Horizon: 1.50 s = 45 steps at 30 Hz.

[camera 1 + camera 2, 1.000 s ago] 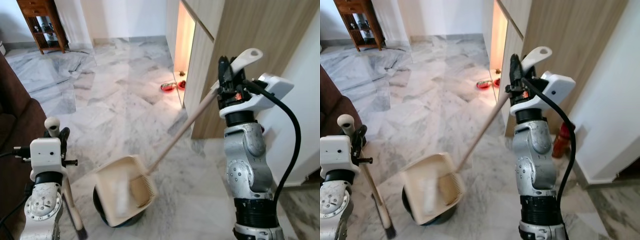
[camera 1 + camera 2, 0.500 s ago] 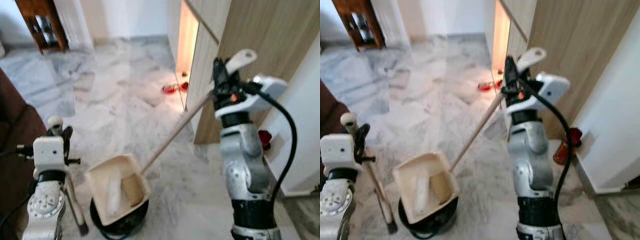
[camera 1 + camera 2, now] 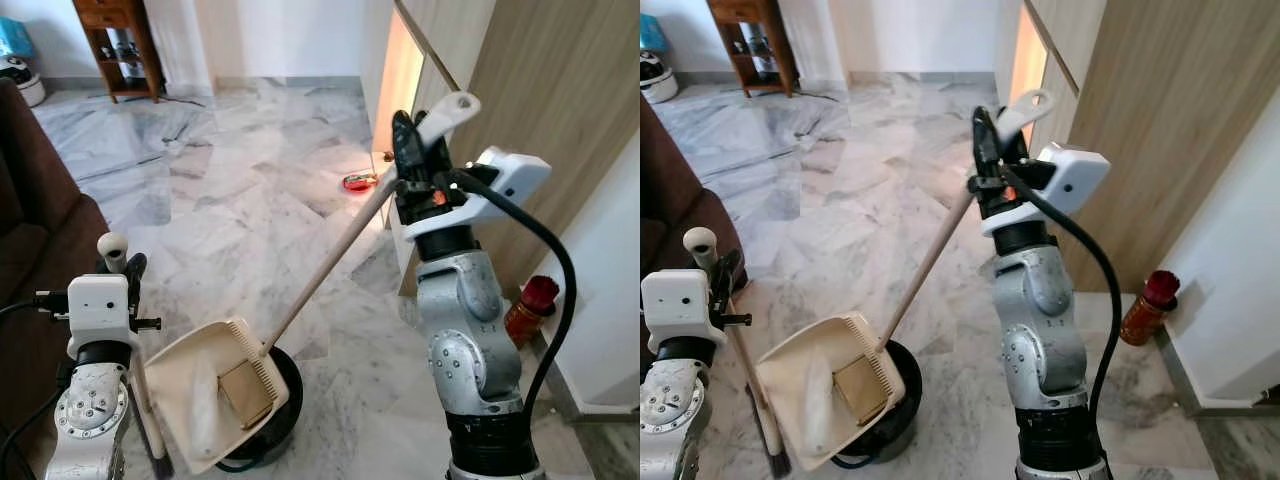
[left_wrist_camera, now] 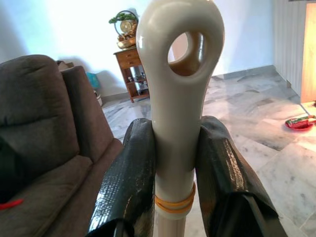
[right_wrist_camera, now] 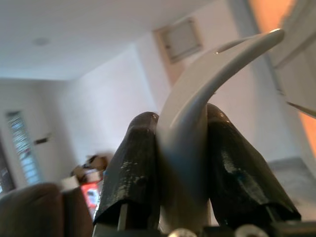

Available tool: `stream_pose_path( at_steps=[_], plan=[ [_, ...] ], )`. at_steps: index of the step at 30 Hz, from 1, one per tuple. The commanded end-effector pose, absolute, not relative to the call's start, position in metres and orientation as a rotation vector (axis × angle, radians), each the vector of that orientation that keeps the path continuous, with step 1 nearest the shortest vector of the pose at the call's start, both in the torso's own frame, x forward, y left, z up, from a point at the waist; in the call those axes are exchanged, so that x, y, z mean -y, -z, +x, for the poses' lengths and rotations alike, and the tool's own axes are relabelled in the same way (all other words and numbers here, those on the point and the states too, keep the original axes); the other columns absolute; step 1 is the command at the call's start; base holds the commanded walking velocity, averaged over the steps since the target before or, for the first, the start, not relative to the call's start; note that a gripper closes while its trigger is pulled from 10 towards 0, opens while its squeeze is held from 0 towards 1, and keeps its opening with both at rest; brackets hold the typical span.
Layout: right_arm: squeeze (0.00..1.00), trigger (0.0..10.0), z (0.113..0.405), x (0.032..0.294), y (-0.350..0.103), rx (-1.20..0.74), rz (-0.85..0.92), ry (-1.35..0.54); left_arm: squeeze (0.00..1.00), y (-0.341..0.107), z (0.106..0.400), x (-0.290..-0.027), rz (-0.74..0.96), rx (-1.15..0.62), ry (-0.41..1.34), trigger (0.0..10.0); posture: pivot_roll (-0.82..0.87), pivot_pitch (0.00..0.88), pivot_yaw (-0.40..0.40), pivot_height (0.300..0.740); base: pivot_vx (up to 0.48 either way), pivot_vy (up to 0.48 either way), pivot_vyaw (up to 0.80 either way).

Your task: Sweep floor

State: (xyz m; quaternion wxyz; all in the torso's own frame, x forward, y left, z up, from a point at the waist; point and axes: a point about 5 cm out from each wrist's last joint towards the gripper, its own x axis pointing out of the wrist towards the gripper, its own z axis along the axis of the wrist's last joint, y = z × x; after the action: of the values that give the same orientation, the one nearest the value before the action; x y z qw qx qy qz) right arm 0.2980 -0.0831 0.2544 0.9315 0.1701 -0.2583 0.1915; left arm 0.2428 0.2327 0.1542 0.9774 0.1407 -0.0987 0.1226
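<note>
Marble floor (image 3: 250, 190) looks mostly swept. Dustpan (image 3: 215, 390) hangs tilted over black bin (image 3: 275, 420) at 7 o'clock, right gripper (image 3: 412, 165) clamped on its handle. Left gripper (image 4: 174, 163) clamps broom handle (image 4: 175, 98). Emptying step, I reckon; next: tip pan steeper.

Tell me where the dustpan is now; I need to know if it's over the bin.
In the left eye view the dustpan sits low, left of centre, tilted over the black bin, beside the left tool.
</note>
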Motion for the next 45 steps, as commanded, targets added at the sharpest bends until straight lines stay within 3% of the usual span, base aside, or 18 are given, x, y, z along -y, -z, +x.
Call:
stream_pose_path(
  at_steps=[1, 9, 15, 45],
  plan=[
    [0.00, 10.0, 0.289, 0.081, -0.269, 0.611, 0.334, -0.414, 0.00, -0.161, 0.244, -0.232, 0.298, 0.246, -0.243, 10.0, 0.04, 0.060, 0.016, 0.740, 0.000, 0.000, 0.00],
    [0.00, 10.0, 0.274, 0.062, -0.280, 0.647, 0.410, -0.494, 0.00, -0.162, 0.243, -0.233, 0.299, 0.248, -0.245, 10.0, 0.04, 0.062, 0.015, 0.740, 0.000, 0.000, 0.00],
    [0.00, 10.0, 0.250, 0.035, -0.288, 0.709, 0.372, -0.601, 0.00, -0.162, 0.243, -0.231, 0.317, 0.250, -0.232, 10.0, 0.04, 0.071, 0.014, 0.740, 0.000, 0.000, 0.00],
    [0.00, 10.0, 0.229, 0.030, -0.306, 0.902, 0.238, -0.469, 0.00, -0.161, 0.243, -0.228, 0.325, 0.252, -0.208, 10.0, 0.04, 0.071, 0.013, 0.740, 0.000, 0.000, 0.00]
  ],
)
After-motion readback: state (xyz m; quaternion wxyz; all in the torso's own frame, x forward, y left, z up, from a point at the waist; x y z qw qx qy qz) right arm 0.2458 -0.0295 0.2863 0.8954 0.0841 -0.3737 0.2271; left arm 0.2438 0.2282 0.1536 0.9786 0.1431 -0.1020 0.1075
